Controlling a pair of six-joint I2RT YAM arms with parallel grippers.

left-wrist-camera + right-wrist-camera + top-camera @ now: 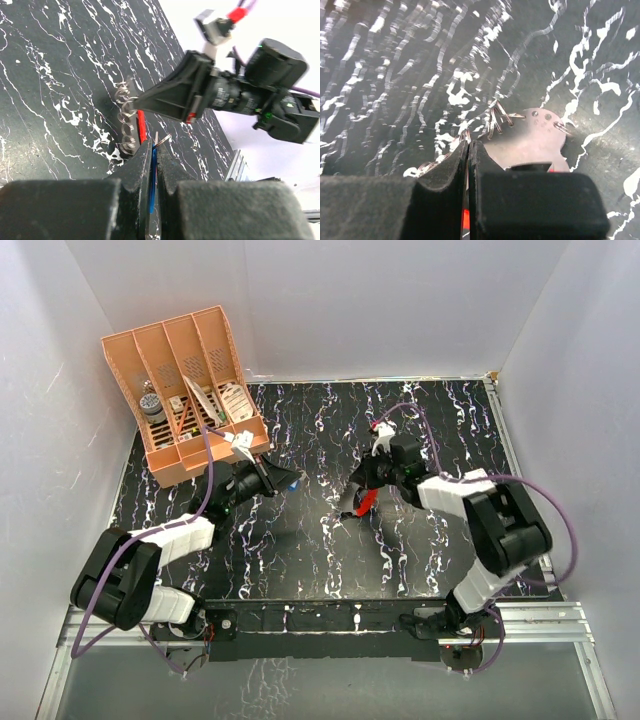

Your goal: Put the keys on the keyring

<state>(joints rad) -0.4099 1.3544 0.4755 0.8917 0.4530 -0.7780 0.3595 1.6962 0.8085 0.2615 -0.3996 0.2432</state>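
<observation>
Left gripper (155, 150) had the key (152, 172) pinched tight between its jaws. Right gripper (469, 147) was clamped on the keyring (142, 125), which stuck out just past its jaw tips.

Rack (172, 466) in far-left corner of table (300, 555) (keyring (366, 502) mid-table, key (291, 481) to its left).

Blue-headed key (293, 481) in left pincer (284, 480), red keyring (366, 503) in right pincer (360, 496), over black marbled table (320, 425)
</observation>
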